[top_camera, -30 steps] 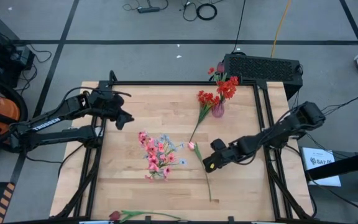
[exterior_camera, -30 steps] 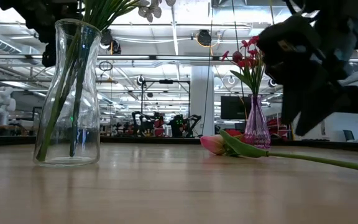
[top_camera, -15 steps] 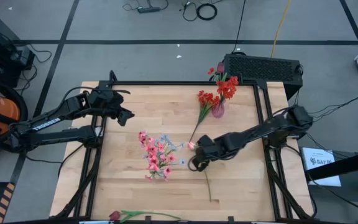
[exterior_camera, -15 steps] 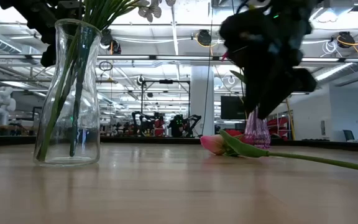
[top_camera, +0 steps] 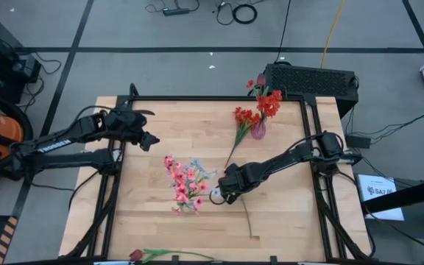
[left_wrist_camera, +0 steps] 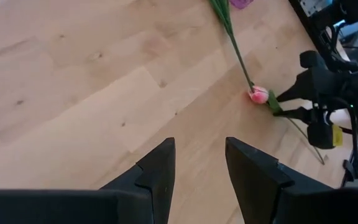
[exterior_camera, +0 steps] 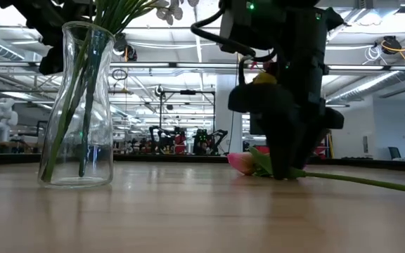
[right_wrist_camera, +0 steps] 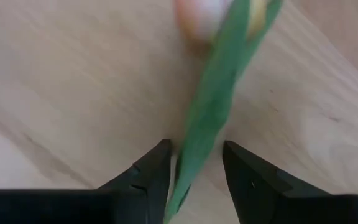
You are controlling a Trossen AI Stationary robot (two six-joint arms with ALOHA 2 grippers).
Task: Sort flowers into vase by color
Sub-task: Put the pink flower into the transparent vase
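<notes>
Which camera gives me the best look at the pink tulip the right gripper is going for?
The left wrist view: the pink tulip lies unobstructed on the table, the right gripper open around its stem. The right wrist view blurs it, the low view half hides it, and the high view barely shows it.

On the bench (top_camera: 146,221), a vase (top_camera: 258,129) with flowers stands near the far edge, right of centre, and a loose spray (top_camera: 240,129) leans against it, its stem running toward the middle. A second vase (top_camera: 188,193) stands near the centre. Just right of it lies a tulip (top_camera: 227,173), the right gripper (top_camera: 221,196) over its stem. Another flower (top_camera: 157,255) lies along the near edge. The left gripper (top_camera: 150,140) hovers by the far left corner.
</notes>
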